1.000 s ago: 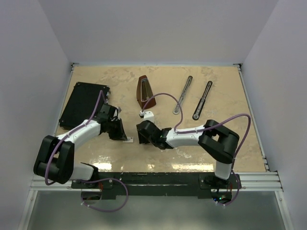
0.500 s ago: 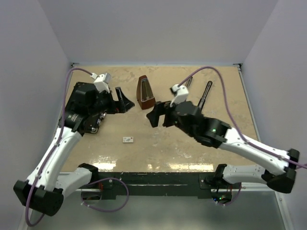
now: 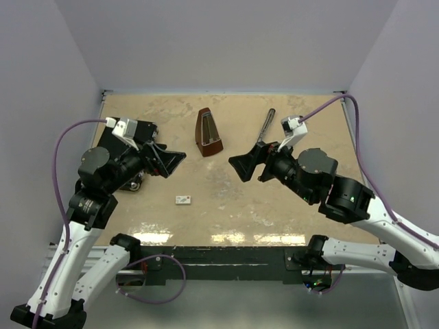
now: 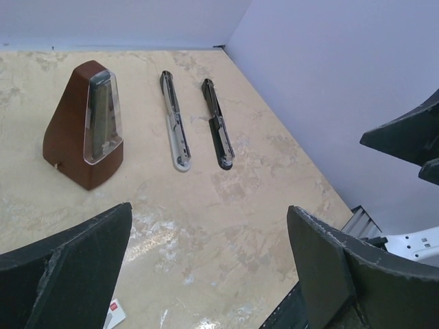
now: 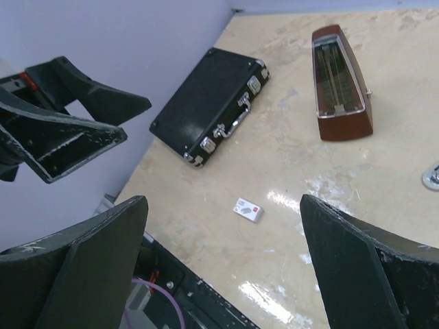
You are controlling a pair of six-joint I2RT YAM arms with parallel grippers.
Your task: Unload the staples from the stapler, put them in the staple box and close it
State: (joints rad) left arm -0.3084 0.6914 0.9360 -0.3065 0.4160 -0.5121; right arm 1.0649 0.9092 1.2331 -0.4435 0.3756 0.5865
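Arms bolted at the near edge are hovering above the table (image 3: 226, 205), the left gripper (image 4: 209, 226) and right gripper (image 5: 223, 202) both gaping wide and carrying nothing. Below them, a small white piece (image 3: 183, 199) is lying alone near the middle. Farther back, a black case (image 5: 206, 103) is lying at the left and a brown metronome (image 3: 208, 131) is standing upright at the centre. The stapler (image 4: 175, 127) is lying right of centre as two slim bars side by side, partly hidden from above by the right arm. The staples are too small to make out. A long reach is probably risking a toppled metronome, and wide jaws may be scattering the bars.
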